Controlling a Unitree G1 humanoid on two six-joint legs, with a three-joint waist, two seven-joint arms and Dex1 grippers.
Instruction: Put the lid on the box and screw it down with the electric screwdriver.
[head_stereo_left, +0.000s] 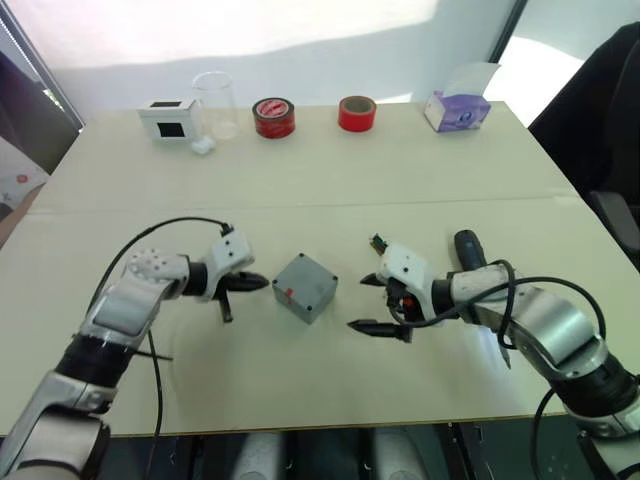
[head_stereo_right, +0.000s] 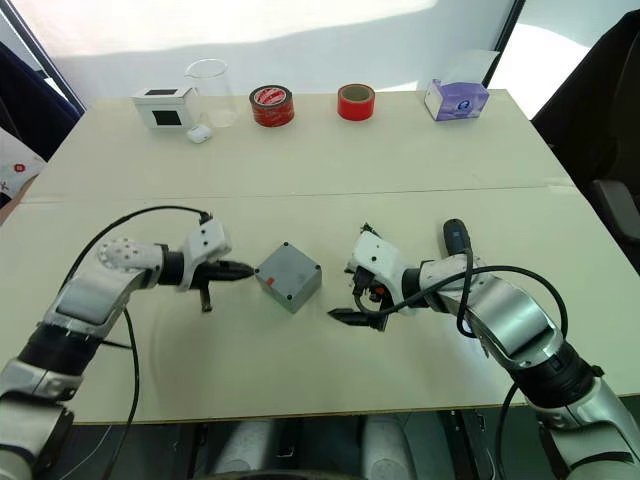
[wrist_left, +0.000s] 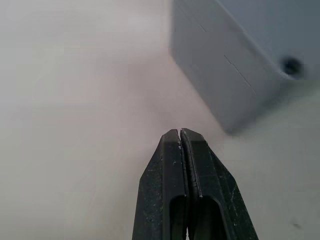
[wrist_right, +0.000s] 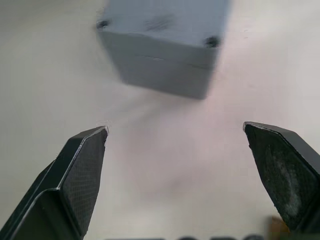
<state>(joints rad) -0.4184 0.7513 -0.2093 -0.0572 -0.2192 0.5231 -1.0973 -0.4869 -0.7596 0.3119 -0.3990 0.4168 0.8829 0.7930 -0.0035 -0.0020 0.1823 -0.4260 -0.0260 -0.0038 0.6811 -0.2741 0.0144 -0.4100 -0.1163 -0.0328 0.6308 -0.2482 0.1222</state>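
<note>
The gray box (head_stereo_left: 305, 287) sits mid-table with a small red mark on its near side. The lid (wrist_right: 160, 20) lies on top of it, with a seam between the two and dark corner holes showing. My left gripper (head_stereo_left: 260, 282) is shut and empty, its tips just left of the box and a little apart from it. My right gripper (head_stereo_left: 367, 303) is open and empty, facing the box from the right with a gap of table between. The black electric screwdriver (head_stereo_left: 468, 250) lies on the table behind my right forearm, partly hidden by arm and cable.
Along the far edge stand a white box with a black panel (head_stereo_left: 168, 120), a clear glass beaker (head_stereo_left: 216, 103), two red tape rolls (head_stereo_left: 273, 117) (head_stereo_left: 357, 113) and a purple tissue box (head_stereo_left: 458, 108). A dark chair (head_stereo_left: 600, 100) is off the table's right side.
</note>
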